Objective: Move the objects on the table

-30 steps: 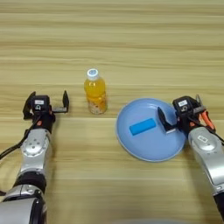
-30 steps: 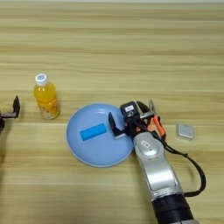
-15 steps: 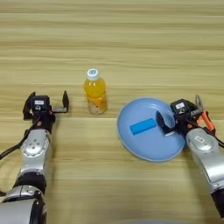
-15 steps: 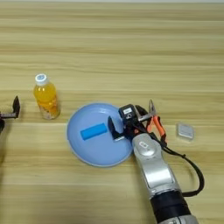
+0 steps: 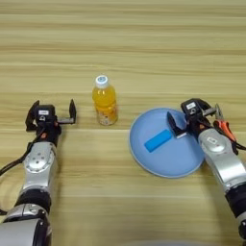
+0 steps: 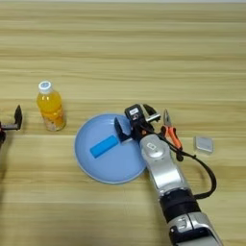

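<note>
A small bright-blue block (image 6: 104, 146) lies flat inside a light-blue plate (image 6: 108, 170) on the wooden table (image 6: 144, 57). My right gripper (image 6: 136, 121) hovers open and empty over the plate's upper right rim, its left finger just right of the block. Pliers with orange-and-black handles (image 6: 169, 132) lie on the table right beside that gripper, jaws pointing away from me. Far to the left, my left gripper (image 5: 51, 113) hovers open and empty above the table, well apart from both objects.
An orange juice bottle (image 5: 105, 101) with a white cap stands upright between the left gripper and the plate. A small grey metal block (image 6: 203, 144) lies to the right of the pliers.
My right gripper has shifted a little to the left, away from the pliers and further over the plate rim. The block has turned a little on the plate; the pliers, bottle and left arm have stayed put.
</note>
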Available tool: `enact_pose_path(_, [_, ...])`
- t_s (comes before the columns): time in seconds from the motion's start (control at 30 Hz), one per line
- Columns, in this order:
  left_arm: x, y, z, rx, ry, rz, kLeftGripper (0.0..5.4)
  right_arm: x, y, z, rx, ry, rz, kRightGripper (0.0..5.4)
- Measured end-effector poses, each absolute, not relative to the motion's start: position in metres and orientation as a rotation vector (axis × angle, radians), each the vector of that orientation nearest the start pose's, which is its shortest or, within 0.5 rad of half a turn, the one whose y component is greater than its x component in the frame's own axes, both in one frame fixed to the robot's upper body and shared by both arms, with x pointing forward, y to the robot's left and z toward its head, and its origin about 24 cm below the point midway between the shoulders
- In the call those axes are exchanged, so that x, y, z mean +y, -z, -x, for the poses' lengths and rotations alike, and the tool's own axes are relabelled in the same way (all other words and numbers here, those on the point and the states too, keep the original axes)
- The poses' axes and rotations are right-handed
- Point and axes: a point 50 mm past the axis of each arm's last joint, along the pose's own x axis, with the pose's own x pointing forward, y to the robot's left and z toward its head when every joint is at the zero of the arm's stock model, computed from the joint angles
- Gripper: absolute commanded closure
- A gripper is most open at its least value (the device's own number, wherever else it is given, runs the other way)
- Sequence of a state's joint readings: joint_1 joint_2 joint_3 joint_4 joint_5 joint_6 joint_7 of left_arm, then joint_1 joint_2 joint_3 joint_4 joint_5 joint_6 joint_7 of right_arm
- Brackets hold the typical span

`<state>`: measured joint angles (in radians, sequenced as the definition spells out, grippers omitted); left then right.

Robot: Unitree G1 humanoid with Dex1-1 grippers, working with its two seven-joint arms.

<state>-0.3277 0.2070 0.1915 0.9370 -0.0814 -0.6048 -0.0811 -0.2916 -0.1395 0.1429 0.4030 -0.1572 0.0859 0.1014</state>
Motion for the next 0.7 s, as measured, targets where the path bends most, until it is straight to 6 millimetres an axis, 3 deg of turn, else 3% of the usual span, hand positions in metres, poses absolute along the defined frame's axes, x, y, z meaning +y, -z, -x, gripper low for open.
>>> enact_pose_path(0.2, [0.230, 0.009, -0.283, -0.017, -0.123, -0.082, 0.00, -0.130, -0.013, -0.309, 0.207, -0.277, 0.361, 0.05])
enact_pose_path(0.37, [0.230, 0.009, -0.283, -0.016, -0.124, -0.082, 0.00, -0.119, -0.027, -0.329, 0.146, -0.300, 0.380, 0.05])
enact_pose_path(0.7, [0.230, 0.009, -0.283, -0.015, -0.124, -0.082, 0.00, -0.111, -0.020, -0.343, 0.177, -0.338, 0.383, 0.05])
